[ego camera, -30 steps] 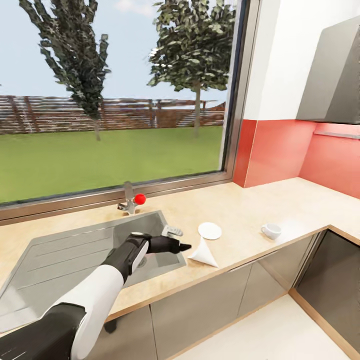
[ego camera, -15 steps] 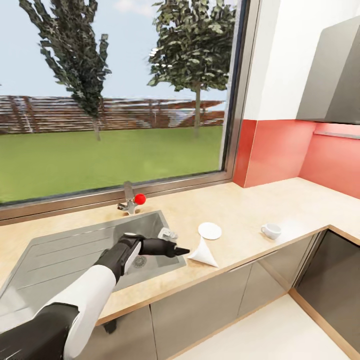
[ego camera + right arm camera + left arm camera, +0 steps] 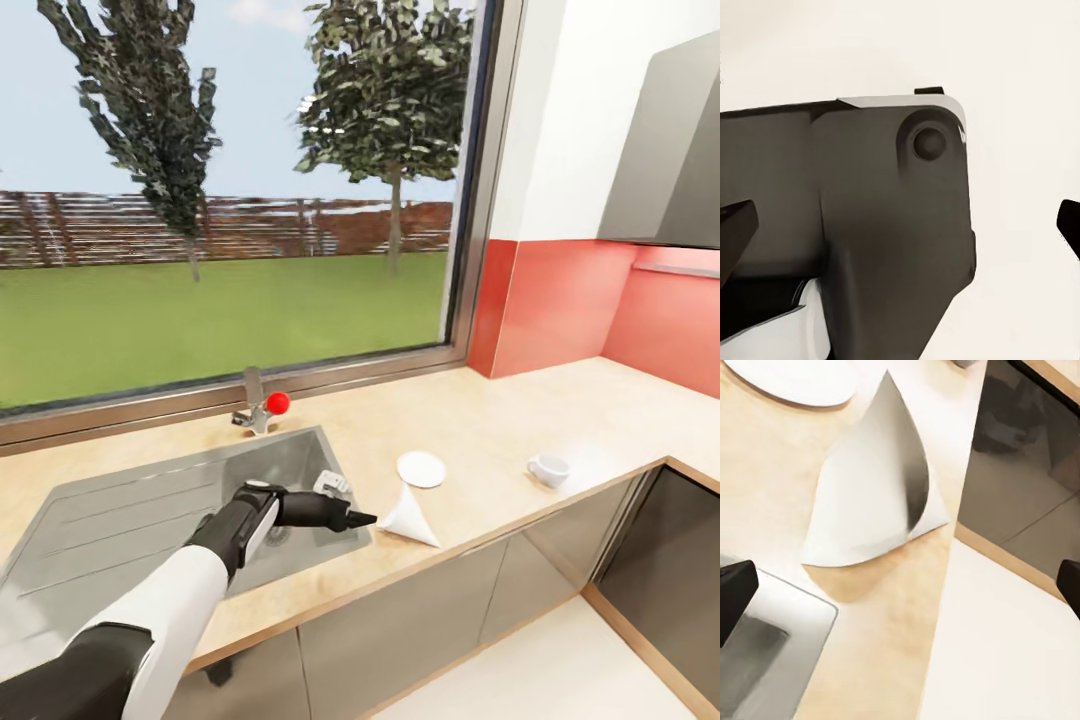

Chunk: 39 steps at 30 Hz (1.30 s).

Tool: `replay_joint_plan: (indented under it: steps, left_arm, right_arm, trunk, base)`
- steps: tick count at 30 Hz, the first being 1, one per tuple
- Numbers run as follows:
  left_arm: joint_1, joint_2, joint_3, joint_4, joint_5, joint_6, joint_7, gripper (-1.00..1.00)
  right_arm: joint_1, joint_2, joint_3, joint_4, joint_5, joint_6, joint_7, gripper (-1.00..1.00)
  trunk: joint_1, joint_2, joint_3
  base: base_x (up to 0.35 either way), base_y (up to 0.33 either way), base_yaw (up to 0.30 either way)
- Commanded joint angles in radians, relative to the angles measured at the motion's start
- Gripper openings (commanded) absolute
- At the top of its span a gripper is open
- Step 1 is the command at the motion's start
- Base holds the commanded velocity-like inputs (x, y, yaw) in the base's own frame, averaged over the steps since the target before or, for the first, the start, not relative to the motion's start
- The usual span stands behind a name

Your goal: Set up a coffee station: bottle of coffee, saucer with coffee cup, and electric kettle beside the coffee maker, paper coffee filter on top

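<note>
The paper coffee filter point(image 3: 410, 515), a white cone, lies on its side on the kitchen countertop point(image 3: 480, 420) near the front edge. Behind it sits the white saucer point(image 3: 421, 468), and the white coffee cup point(image 3: 548, 470) stands alone further right. My left gripper point(image 3: 345, 503) hovers over the sink's right rim, its dark fingertip almost at the filter's left edge. In the left wrist view the filter point(image 3: 870, 502) lies ahead of the open left gripper point(image 3: 902, 589), with the saucer point(image 3: 795, 379) beyond. The right gripper point(image 3: 902, 225) is open with nothing between its fingers.
The steel sink point(image 3: 120, 520) with its drainboard is set into the counter at left, and a faucet with a red knob point(image 3: 262, 408) stands behind it. A red backsplash point(image 3: 560, 300) and a grey hood point(image 3: 670, 160) are at right. A dark part of my own body point(image 3: 885, 225) lies behind the right gripper.
My left gripper has dropped lower and eased toward the filter's left edge. The head view has shifted slightly. Filter, saucer and cup have stayed put.
</note>
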Motion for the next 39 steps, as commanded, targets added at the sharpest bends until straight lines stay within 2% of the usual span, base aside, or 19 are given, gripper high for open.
replay_joint_plan:
  steps: [1, 11, 16, 21, 23, 28, 31, 39]
  left_arm:
    - [0.002, -0.001, 0.003, -0.002, -0.007, 0.008, -0.004, 1.00]
    - [0.006, -0.002, 0.001, -0.002, -0.007, 0.008, -0.002, 1.00]
    - [0.010, -0.003, 0.001, -0.002, -0.006, 0.008, -0.003, 1.00]
    - [0.038, 0.000, 0.001, -0.002, -0.006, 0.009, -0.009, 1.00]
    - [0.043, 0.021, 0.000, -0.002, -0.013, 0.009, -0.021, 1.00]
    - [0.044, 0.035, -0.004, -0.002, -0.033, 0.009, -0.083, 1.00]
    - [0.044, 0.036, -0.006, -0.001, -0.045, 0.007, -0.095, 1.00]
    - [0.045, 0.034, -0.005, -0.002, -0.049, 0.005, -0.098, 1.00]
  right_arm:
    - [-0.001, 0.001, -0.007, -0.001, 0.000, -0.003, 0.000, 1.00]
    - [0.000, 0.001, -0.007, -0.001, 0.000, -0.003, 0.001, 1.00]
    - [-0.001, 0.001, -0.007, -0.001, 0.000, -0.003, 0.001, 1.00]
    - [-0.001, 0.000, -0.007, -0.001, 0.000, -0.003, 0.001, 1.00]
    - [-0.001, 0.001, -0.007, -0.001, 0.000, -0.003, 0.001, 1.00]
    - [-0.001, 0.001, -0.007, -0.001, 0.000, -0.003, 0.001, 1.00]
    - [-0.001, 0.001, -0.007, -0.001, 0.000, -0.003, 0.001, 1.00]
    - [-0.001, 0.001, -0.007, -0.001, 0.000, -0.003, 0.001, 1.00]
  trunk:
    - [0.001, -0.002, -0.002]
    - [0.001, -0.002, -0.002]
    - [0.001, -0.002, -0.002]
    - [0.001, -0.002, -0.002]
    - [0.001, -0.002, -0.002]
    - [0.001, -0.002, -0.002]
    - [0.001, -0.002, -0.002]
    - [0.001, -0.002, -0.002]
  base:
    - [0.317, 0.000, 0.000]
    - [0.282, 0.000, -0.007]
    - [0.029, 0.000, -0.203]
    - [0.002, 0.000, -0.042]
    - [0.000, 0.000, -0.004]
    - [0.000, 0.000, -0.001]
    - [0.000, 0.000, -0.002]
    - [0.000, 0.000, -0.186]
